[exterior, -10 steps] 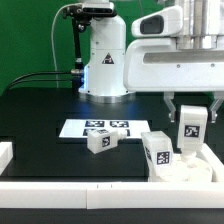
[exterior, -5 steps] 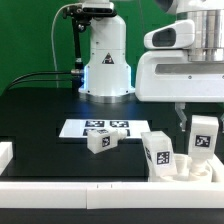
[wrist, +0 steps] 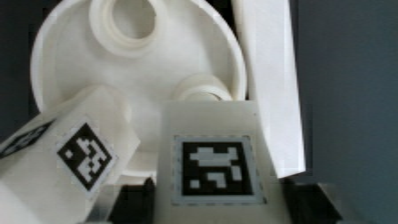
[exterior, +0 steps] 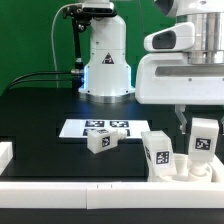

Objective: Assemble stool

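Observation:
My gripper (exterior: 203,132) is shut on a white stool leg (exterior: 203,140) with a square tag, held upright just above the round white seat (exterior: 186,171) at the exterior view's right. A second leg (exterior: 157,153) stands on the seat beside it. A third leg (exterior: 98,141) lies loose on the table. In the wrist view the held leg (wrist: 214,152) sits between my fingers (wrist: 146,200), over the seat (wrist: 143,70). The standing leg (wrist: 68,140) is close beside it. My gripper (wrist: 215,205) shows at the picture's edge.
The marker board (exterior: 108,127) lies flat mid-table behind the loose leg. A long white rail (exterior: 90,187) runs along the front edge, with another (exterior: 5,152) at the exterior view's left. A white rail (wrist: 270,50) runs beside the seat. The robot base (exterior: 105,60) stands at the back.
My gripper carried the held leg toward the exterior view's right and slightly down over the seat. It has hardly moved in the last half second.

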`<state>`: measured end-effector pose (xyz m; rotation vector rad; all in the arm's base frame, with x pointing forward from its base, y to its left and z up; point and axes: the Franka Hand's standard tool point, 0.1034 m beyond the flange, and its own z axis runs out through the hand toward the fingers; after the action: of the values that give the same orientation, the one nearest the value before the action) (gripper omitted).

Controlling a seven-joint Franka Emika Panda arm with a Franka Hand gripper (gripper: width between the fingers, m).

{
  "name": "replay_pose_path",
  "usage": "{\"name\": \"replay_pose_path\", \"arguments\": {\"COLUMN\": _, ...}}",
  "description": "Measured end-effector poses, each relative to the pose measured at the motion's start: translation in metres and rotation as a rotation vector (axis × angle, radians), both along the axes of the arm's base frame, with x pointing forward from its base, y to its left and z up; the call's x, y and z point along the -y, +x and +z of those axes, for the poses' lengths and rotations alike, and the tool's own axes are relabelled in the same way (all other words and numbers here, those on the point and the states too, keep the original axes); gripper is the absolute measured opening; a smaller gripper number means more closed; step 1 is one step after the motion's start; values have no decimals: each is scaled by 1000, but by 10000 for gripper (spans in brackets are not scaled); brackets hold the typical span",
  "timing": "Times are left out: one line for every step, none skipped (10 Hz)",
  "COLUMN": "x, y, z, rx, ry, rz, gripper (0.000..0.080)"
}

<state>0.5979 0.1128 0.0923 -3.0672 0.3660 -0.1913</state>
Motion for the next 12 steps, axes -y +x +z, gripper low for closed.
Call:
{"name": "replay_pose_path", "arguments": {"x": -2, "y": -2, "z": -5, "rx": -5, "ry": -2, "rz": 3, "gripper": 337}}
{"name": "replay_pose_path", "arguments": {"x": -5, "y": -3, "z": -10, "rx": -8, "ry": -5, "rz": 6, "gripper": 337}}
{"name": "replay_pose_path", "arguments": {"x": -4, "y": -4, "z": -12, "rx": -12, "ry": -7, "rz": 7, "gripper": 337}}
{"name": "replay_pose_path", "arguments": {"x": -4, "y": -4, "z": -13, "rx": -13, "ry": -7, "rz": 6, "gripper": 337}}
{"name": "replay_pose_path", "arguments": {"x": -4, "y": -4, "z": -13, "rx": -10, "ry": -7, "rz": 7, "gripper": 337}}
{"name": "replay_pose_path", "arguments": {"x": -4, "y": -3, "z": -14, "rx": -3, "ry": -7, "rz": 6, "gripper": 337}}
{"name": "replay_pose_path", "arguments": {"x": -5, "y": -2, "z": -14, "rx": 3, "ry": -7, "rz": 8, "gripper": 337}}
{"name": "replay_pose_path", "arguments": {"x": -5, "y": -2, "z": -14, "rx": 4, "ry": -7, "rz": 8, "gripper": 337}}
{"name": "replay_pose_path", "arguments": {"x": -5, "y": -2, "z": -13, "rx": 4, "ry": -7, "rz": 8, "gripper": 337}}
{"name": "replay_pose_path", "arguments": {"x": -5, "y": -2, "z": -13, "rx": 4, "ry": -7, "rz": 8, "gripper": 337}}
{"name": "replay_pose_path", "arguments": {"x": -5, "y": -2, "z": -13, "rx": 4, "ry": -7, "rz": 8, "gripper": 440}}
{"name": "replay_pose_path", "arguments": {"x": -5, "y": -2, "z": -13, "rx": 4, "ry": -7, "rz": 8, "gripper": 570}}
